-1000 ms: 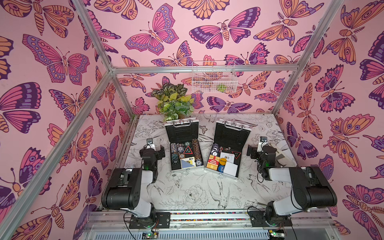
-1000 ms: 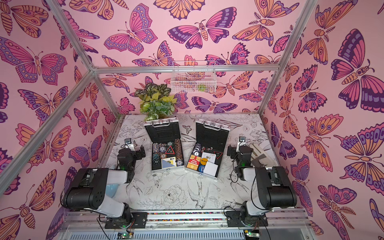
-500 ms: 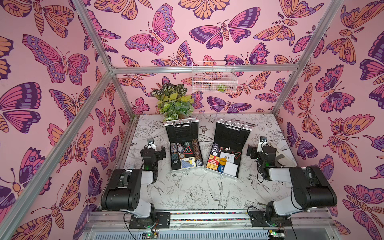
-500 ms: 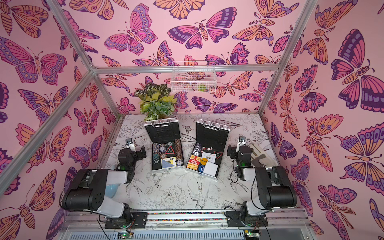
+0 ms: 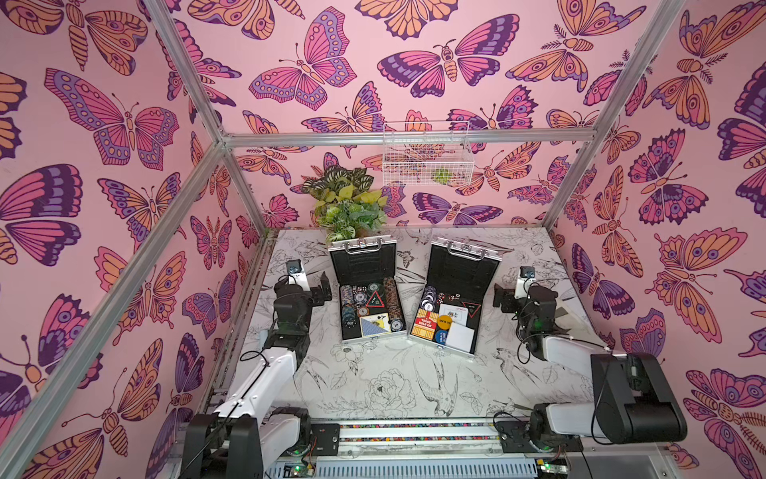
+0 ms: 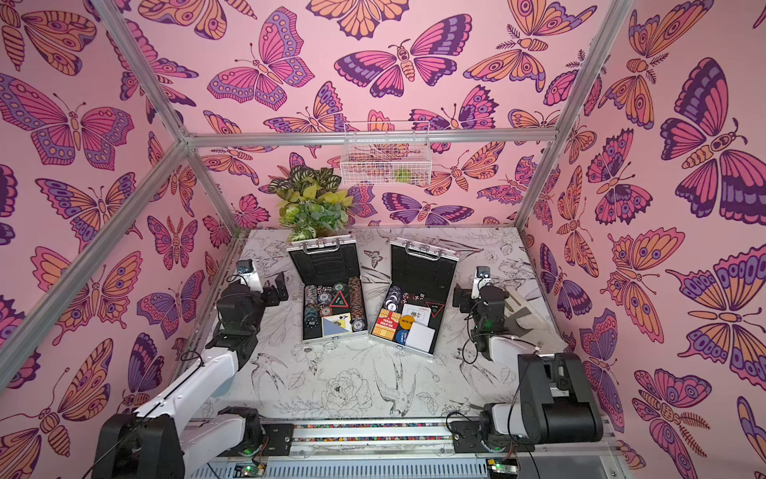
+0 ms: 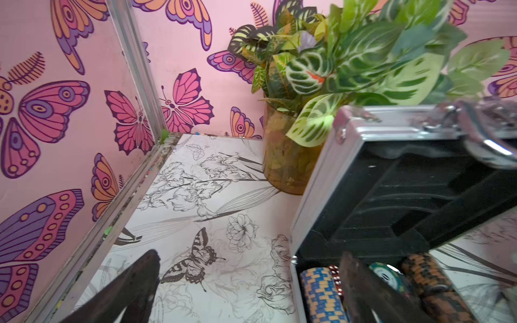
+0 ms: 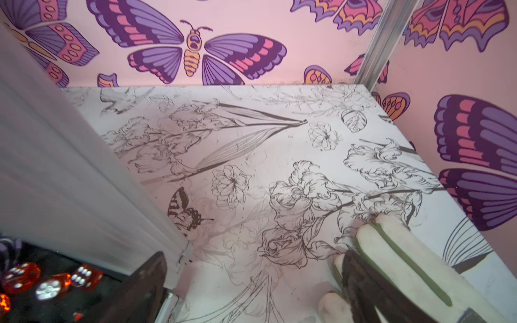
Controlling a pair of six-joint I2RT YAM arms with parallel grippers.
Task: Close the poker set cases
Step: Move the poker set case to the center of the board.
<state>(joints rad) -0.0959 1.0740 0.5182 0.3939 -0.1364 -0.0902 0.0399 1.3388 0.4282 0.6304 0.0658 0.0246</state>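
Desk (image 5: 373,385): white floral print, carrying all items.

Poker set cases: both are open, with lids raised and black lining exposed. They sit side by side toward the far edge, close but not touching. The left case (image 5: 362,265) sits at a slight angle, directly in front of the potted plant (image 5: 348,203) at the far edge. The right case (image 5: 462,269) is turned at an angle.

Left gripper (image 5: 324,287): beside the left case's left side, jaws spread wide, holding nothing. In the wrist view one finger (image 7: 361,282) overlaps the chip rows (image 7: 321,290); contact cannot be determined.

Right gripper (image 5: 499,296): beside the right case's right side, jaws spread wide, empty.

Contents: chips and cards (image 5: 375,325) in the left case, red dice (image 8: 22,274) in the right case.
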